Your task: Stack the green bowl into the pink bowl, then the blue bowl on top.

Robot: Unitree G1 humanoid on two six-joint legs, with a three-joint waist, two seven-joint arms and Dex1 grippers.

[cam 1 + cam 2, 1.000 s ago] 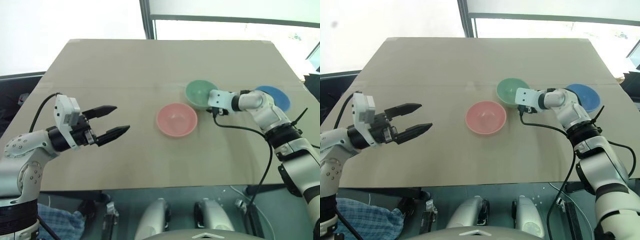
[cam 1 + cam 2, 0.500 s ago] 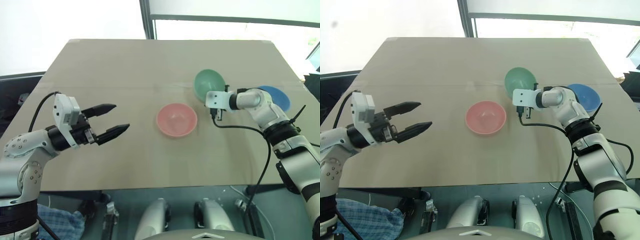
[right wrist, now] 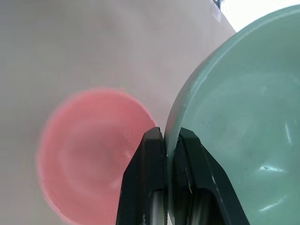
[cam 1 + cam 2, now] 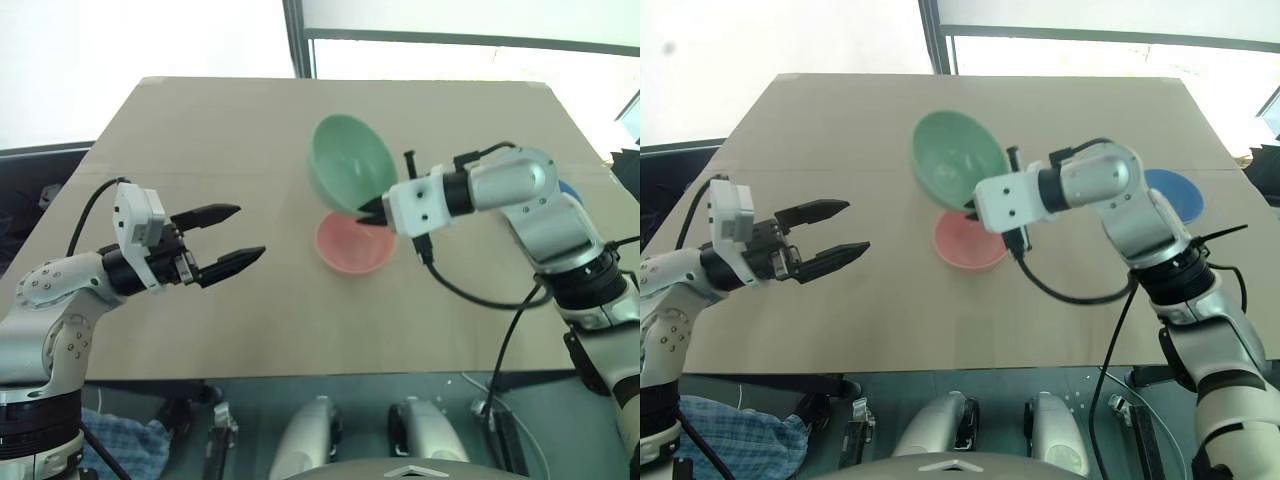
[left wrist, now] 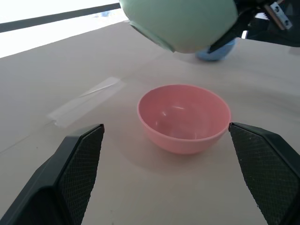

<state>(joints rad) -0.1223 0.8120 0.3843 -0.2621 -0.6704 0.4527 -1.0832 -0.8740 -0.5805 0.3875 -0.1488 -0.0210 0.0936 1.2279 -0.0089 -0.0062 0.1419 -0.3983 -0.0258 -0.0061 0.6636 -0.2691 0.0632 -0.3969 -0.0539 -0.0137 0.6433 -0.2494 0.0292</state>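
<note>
Your left gripper (image 4: 228, 237) sits well left of the pink bowl (image 4: 353, 243), jaws spread wide, nothing in them, pointed level toward it. No change there vs a sec ago, so it's just parked.

Pink bowl is upright on the table (image 4: 200, 130), where it was a sec ago. It's your landmark.

What's new: the green bowl (image 4: 350, 165) has come off the table. A sec ago it sat behind and to the right of the pink bowl w/ your right gripper (image 3: 166, 139) at its rim; now it's in the air, tilted, mouth facing up and toward the camera, above the pink bowl and a bit toward its far-left side. Right gripper's fingers are clenched on the green rim, one inside, one outside. So pick-up looks done and you're in the carry. Next, I'd judge: level the bowl, centre it over the pink bowl, lower, release.

Blue bowl (image 4: 1172, 195) is still on the table, well right of the pink bowl, partly hidden by the right arm. It's for the second stack.
</note>
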